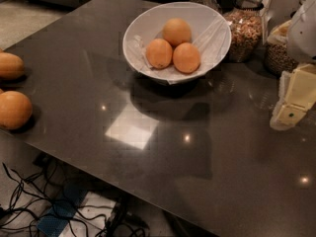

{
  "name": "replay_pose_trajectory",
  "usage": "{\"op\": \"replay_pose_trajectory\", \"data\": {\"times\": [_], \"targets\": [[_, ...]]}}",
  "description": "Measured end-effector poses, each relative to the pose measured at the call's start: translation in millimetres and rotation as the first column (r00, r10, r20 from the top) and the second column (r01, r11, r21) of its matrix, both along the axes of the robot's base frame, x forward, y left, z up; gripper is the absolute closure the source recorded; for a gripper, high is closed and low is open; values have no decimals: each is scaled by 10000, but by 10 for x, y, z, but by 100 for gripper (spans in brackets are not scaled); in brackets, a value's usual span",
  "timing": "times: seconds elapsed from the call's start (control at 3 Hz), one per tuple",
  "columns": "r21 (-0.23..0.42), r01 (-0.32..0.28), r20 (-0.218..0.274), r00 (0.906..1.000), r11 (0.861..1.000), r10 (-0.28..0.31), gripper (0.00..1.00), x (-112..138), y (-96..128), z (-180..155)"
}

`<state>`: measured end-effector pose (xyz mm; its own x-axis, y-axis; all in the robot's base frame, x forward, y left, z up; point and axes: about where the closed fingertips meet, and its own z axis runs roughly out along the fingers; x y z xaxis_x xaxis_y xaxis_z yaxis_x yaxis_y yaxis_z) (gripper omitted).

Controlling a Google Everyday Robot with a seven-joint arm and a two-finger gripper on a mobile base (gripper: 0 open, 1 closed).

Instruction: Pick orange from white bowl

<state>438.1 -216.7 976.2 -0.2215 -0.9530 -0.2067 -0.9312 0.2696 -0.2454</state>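
The white bowl (219,38) stands on the far half of the dark table (222,152), a little to the right of the middle. It is lined with crinkled white paper (140,43). Three oranges lie inside it, close together: the back orange (177,31), the left orange (159,53) and the right orange (186,57). The two front ones touch each other, and the back one sits just behind them.

The gripper (291,105) is at the right edge of the view, over the table, to the right of the bowl and well apart from it. It hangs tilted, with its lower end toward the left. Whether it is wide or narrow, I cannot tell.

Behind the bowl on the right stands a glass jar (244,31) with grains, just beside the rim. Two loose oranges (15,109) lie at the left edge of the table, well apart from the bowl. Black cables (19,201) lie on the floor below
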Motion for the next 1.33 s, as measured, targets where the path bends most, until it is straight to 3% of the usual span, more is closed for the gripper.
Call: {"op": "replay_pose_trajectory", "data": {"times": [0.67,1.0,1.33], "targets": [[314,-275,163,9995,9991,270,0,107,91,2],[736,-1016,753,9925,9921,961,0,350,301,-7],[1145,-1595,1469,9789,9805,1421,0,598,470,28]]}}
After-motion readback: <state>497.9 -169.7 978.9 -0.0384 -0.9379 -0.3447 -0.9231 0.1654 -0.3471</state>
